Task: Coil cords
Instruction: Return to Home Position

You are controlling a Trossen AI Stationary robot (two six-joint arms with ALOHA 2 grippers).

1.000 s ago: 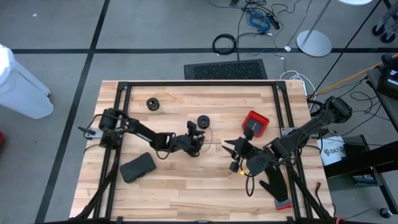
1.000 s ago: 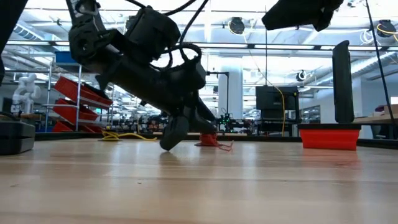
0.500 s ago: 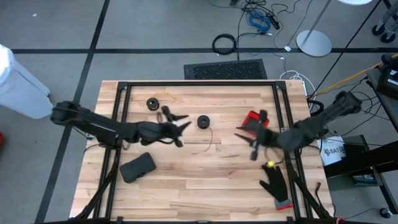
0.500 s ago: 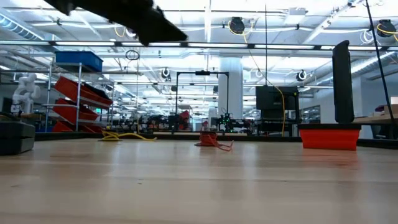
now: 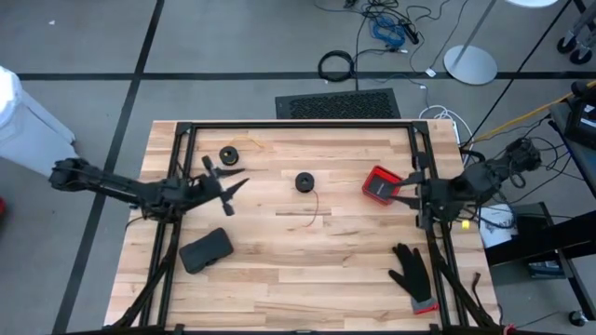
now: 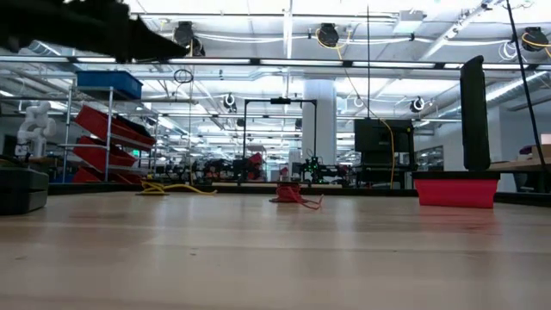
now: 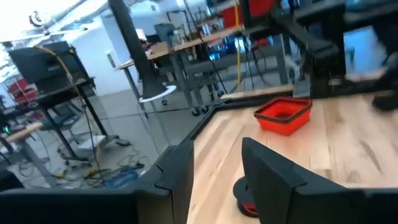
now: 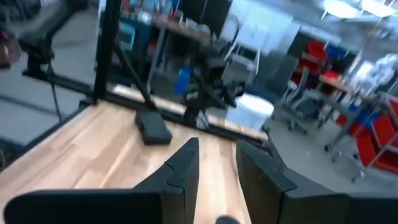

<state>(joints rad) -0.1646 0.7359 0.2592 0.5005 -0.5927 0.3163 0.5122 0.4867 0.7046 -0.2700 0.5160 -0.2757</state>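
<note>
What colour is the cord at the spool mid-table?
Red. The cord shows best in the low view, by its black spool.

Bright, even light falls from overhead in the high view; the table (image 5: 307, 274) carries only soft, faint shadows. In the low view ceiling lamps (image 6: 327, 35) glare at 12 o'clock and the wood shows a pale sheen. The left wrist view burns white at 10 o'clock.
</note>
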